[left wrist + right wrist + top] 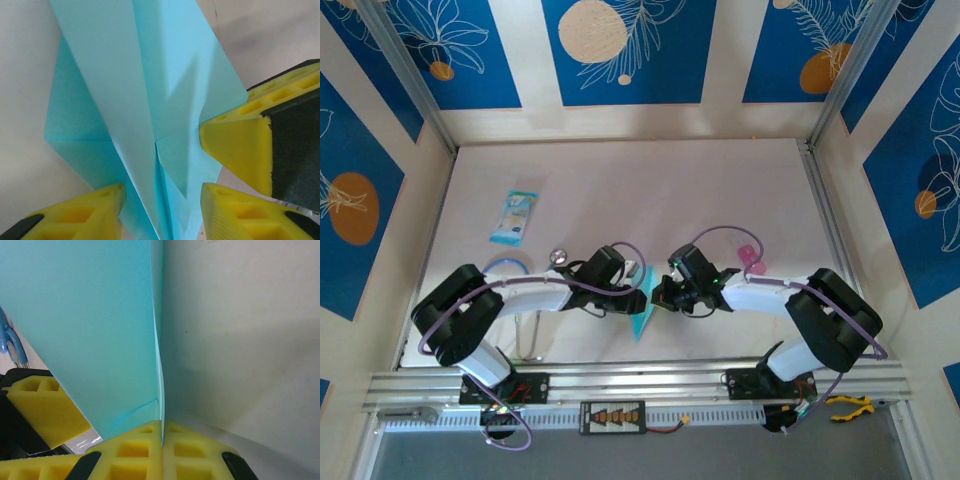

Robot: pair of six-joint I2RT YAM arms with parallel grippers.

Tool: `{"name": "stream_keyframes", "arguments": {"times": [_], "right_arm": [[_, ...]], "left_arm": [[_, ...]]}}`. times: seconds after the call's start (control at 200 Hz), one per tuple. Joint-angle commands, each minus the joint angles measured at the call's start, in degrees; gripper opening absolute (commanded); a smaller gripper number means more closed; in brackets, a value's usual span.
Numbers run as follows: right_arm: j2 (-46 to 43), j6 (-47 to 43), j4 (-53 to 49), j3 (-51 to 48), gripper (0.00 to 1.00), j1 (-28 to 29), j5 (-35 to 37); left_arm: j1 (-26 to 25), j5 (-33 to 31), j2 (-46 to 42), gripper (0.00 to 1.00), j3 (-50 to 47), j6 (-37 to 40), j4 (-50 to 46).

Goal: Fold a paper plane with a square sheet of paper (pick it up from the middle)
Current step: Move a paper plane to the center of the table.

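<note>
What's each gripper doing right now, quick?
Left gripper: open, straddling the light-blue paper plane.
Right gripper: closed, pinching the paper plane's edge.

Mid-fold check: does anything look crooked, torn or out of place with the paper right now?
No tear or spill. The paper plane looks a bit lopsided: in the left wrist view a corner flap juts out on one side with no visible match on the other. The right pincer is shut on its edge.

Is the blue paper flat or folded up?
Folded. The blue paper shows creases and overlapping layers in the left wrist view, and the right gripper is pinched shut on its folded edge.
</note>
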Motion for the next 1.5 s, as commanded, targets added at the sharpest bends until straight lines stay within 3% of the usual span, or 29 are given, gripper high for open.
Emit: {"name": "stream_keyframes", "arguments": {"times": [0.0,0.285,0.665,1.105,1.496], "right_arm": [[0.16,0.69,-0.46,-0.38,0.0,-0.29,-0.95],[0.12,0.53,-0.52,-0.33,0.0,-0.3,-0.93],[0.04,0.36,-0.88,-0.1,0.0,-0.47,-0.93],[-0.8,0.5,-0.77,-0.68,0.0,-0.57,-0.87],[-3.18,0.38,-1.12,-1.41,0.0,-0.8,-0.7]], "left_arm": [[-0.77,1.62,0.41,0.42,-0.1,-0.62,-0.17],[-1.6,1.18,2.45,0.41,1.12,-0.34,-0.46],[-2.14,-0.52,4.03,0.25,2.75,0.01,-1.76],[-2.4,-0.84,5.71,0.27,3.63,-0.17,-1.19],[-2.4,-3.46,3.77,0.12,3.22,-0.86,-1.68]]}}
